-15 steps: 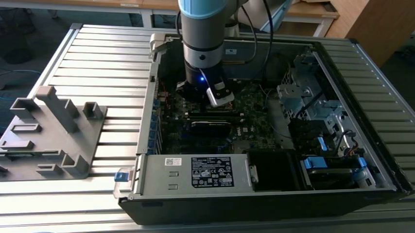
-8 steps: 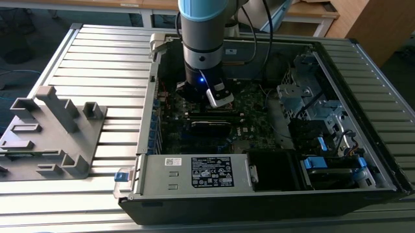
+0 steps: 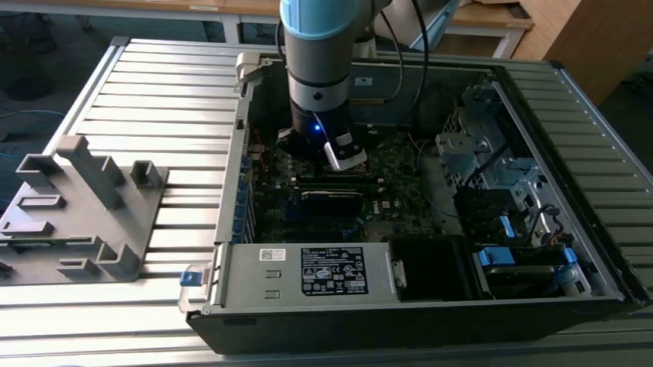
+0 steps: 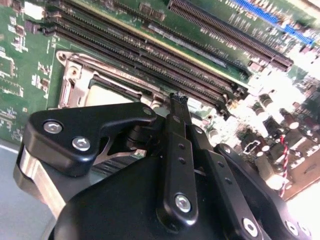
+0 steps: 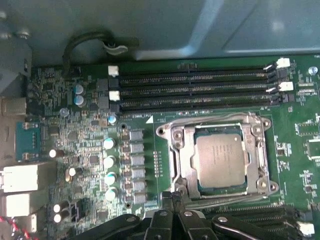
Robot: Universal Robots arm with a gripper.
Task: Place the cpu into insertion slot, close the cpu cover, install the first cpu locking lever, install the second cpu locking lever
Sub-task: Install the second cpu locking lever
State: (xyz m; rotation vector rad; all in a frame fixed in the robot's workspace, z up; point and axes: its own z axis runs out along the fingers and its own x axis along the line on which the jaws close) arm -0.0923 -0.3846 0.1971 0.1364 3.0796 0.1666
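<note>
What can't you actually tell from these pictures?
- Exterior view: the arm blocks the slot, so the cpu is hidden there.
- Second wrist view: the gripper covers most of the cpu and cover.
- First wrist view: whether the levers are latched is unclear.

Daylight falls evenly over the ribbed metal table in the exterior view, while the inside of the computer case lies in deep shadow, its motherboard dim. A small blue light glows on the arm. In the second wrist view the board's far corner is washed out by white glare, and the close black gripper is sharp. The first wrist view is evenly lit, slightly hazy, with a dull sheen on the cpu.
</note>
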